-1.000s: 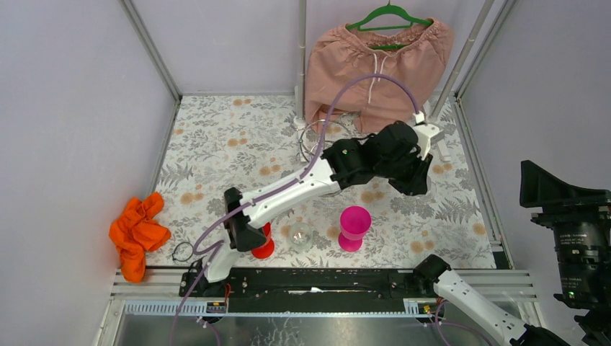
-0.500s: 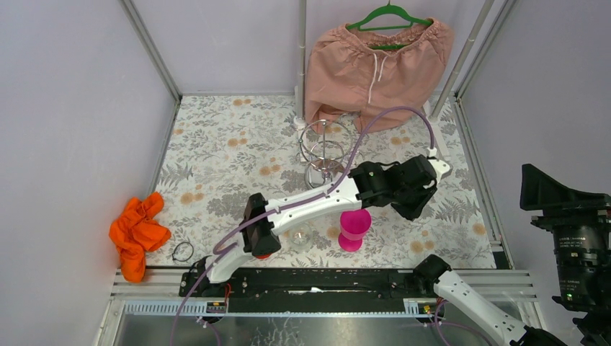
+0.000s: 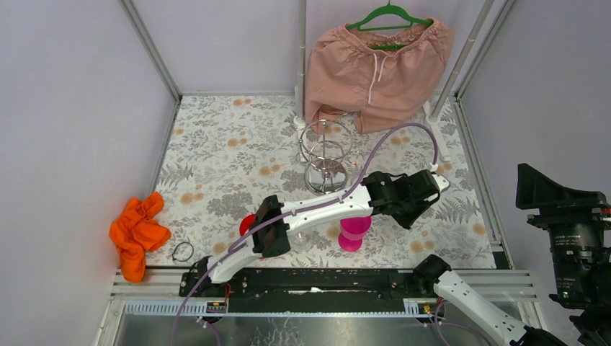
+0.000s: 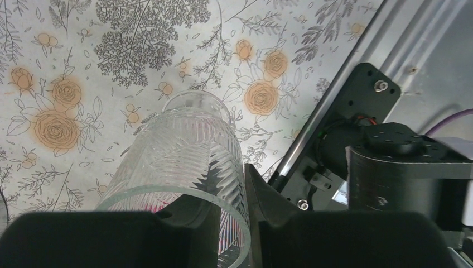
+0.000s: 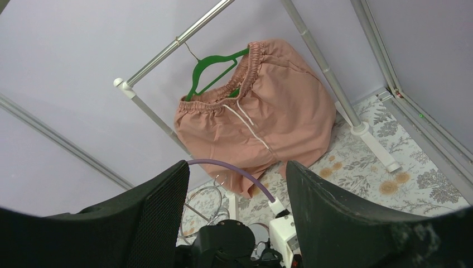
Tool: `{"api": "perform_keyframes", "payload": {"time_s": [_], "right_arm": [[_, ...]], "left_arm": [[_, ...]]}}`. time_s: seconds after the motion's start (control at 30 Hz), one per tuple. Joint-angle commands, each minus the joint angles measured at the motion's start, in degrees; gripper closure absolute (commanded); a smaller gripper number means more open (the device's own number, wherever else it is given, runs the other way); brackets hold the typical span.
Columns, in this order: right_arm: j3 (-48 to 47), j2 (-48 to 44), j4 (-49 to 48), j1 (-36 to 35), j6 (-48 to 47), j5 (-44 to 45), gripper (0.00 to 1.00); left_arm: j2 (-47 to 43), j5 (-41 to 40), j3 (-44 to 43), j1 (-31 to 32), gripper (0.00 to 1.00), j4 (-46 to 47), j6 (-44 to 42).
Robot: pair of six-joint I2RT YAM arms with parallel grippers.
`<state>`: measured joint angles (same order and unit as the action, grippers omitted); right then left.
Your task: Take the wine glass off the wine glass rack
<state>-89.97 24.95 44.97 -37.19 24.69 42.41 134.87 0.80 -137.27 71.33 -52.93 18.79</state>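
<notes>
Wine glass (image 4: 184, 162) is sitting in the left end effector (image 4: 231, 220), which is clenching its rim wall, one finger inside and one outside, over the floral table (image 4: 67, 67). Over the last second the left arm has been descending at the wine glass rack's near right. Glass looks off the rack; set-down is probably remaining. Right end effector (image 5: 234, 184) is idling, spread wide and empty, far near-right of the rack.
</notes>
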Motion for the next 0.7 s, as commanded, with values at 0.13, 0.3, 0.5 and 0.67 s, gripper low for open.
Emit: {"api": "perform_keyframes", "payload": {"time_s": [0.13,0.3,0.5,0.67], "right_arm": [[-1.2,0.1,-0.9,-0.4,0.0,-0.4,0.28],[-0.8,-0.4,-1.0,-0.4,0.2,-0.4,0.28],[-0.4,-0.6,-1.2,-0.4,0.4,-0.3,0.28],[-0.2,-0.9,-1.2,-0.5,0.4,-0.1,0.28]], "left_arm": [[2.3,-2.3,-2.9,0.3,1.00,-1.1,-2.8],[3.2,-1.3,-3.2,0.3,1.00,-2.0,-3.1],[4.1,-1.1,-2.9,0.5,1.00,-2.5,-2.8],[5.0,-1.1,-2.7,1.2,1.00,-3.1,-3.0]]}}
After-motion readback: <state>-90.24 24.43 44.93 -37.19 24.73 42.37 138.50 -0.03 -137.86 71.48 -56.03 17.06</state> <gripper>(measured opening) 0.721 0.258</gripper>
